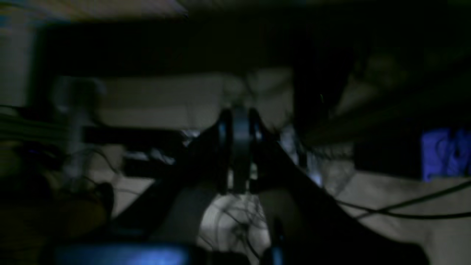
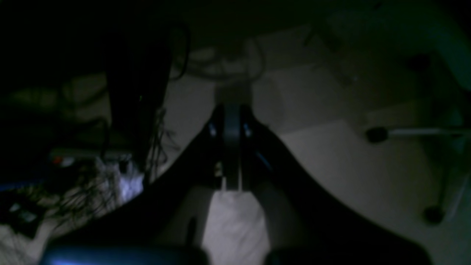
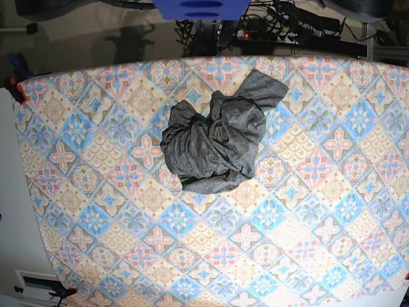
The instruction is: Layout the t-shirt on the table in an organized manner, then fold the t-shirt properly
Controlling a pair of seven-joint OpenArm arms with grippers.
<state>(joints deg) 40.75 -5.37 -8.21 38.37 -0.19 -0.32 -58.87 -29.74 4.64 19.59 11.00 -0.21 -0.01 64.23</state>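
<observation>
T-shirt: dark heather-grey, bunched in a crumpled heap, folds piled over one another – one flap or sleeve sticking out toward the far right of the heap.
T-shirt position: on the desk, a little beyond its middle, nearer the far edge than the near one.
Desk: covered by a pastel tile-pattern cloth in pink, blue and beige; cloth flat, bare all around the heap.
Left end effector: seen only in its own dim, blurred wrist view – fingers pressed together, nothing between them; pale floor and loose cables behind it.
Right end effector: seen only in its own dark wrist view; fingers together, gripping nothing; pale floor, a tangle of cables and chair castors behind it.
Arms in the base view: neither visible over the desk; both well apart from the t-shirt.
Beyond the desk's far edge: a blue mount, power strips and cables on the floor.
</observation>
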